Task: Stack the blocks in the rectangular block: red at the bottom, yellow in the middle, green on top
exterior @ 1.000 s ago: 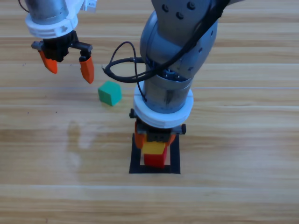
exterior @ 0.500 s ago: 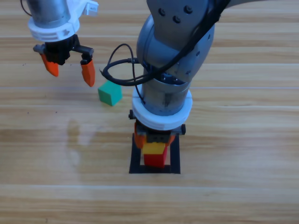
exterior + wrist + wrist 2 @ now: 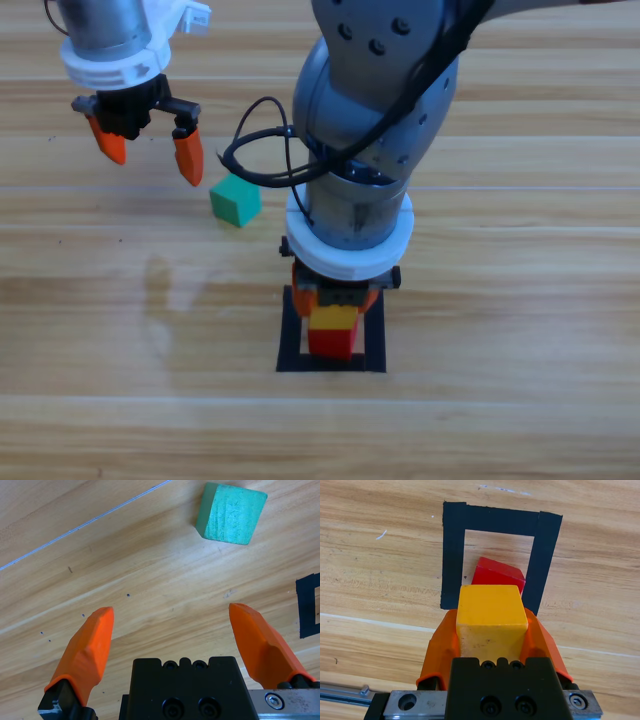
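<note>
Since the earlier picture the right gripper point(image 3: 335, 300) has moved slightly lower over the taped rectangle point(image 3: 291, 345), and the left gripper point(image 3: 147, 150) has stayed in place. The right gripper's jaws are closed on the yellow cube point(image 3: 491, 616), which is above the red cube point(image 3: 498, 573) inside the rectangle. The left gripper hangs with jaws apart, holding nothing, near the green cube point(image 3: 235, 199) on the table point(image 3: 520, 300).
</note>
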Action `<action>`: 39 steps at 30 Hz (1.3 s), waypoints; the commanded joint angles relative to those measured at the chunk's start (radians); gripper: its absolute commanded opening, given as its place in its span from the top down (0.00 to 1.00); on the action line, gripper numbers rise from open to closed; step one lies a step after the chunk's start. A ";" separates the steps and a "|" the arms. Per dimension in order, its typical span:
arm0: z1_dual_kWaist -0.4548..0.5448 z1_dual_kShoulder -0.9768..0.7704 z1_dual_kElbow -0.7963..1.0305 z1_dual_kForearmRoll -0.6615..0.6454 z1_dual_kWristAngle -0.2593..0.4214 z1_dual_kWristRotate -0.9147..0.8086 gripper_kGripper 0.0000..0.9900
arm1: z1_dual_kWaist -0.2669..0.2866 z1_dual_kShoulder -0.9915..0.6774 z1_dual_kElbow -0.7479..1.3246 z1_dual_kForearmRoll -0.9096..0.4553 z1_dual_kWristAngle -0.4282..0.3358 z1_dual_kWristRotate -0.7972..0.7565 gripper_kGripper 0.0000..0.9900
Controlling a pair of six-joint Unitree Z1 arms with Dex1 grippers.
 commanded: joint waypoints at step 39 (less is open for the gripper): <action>-0.117 0.178 -0.228 0.001 -0.031 0.006 0.03 | -0.147 -0.531 0.120 0.028 0.010 -0.559 0.00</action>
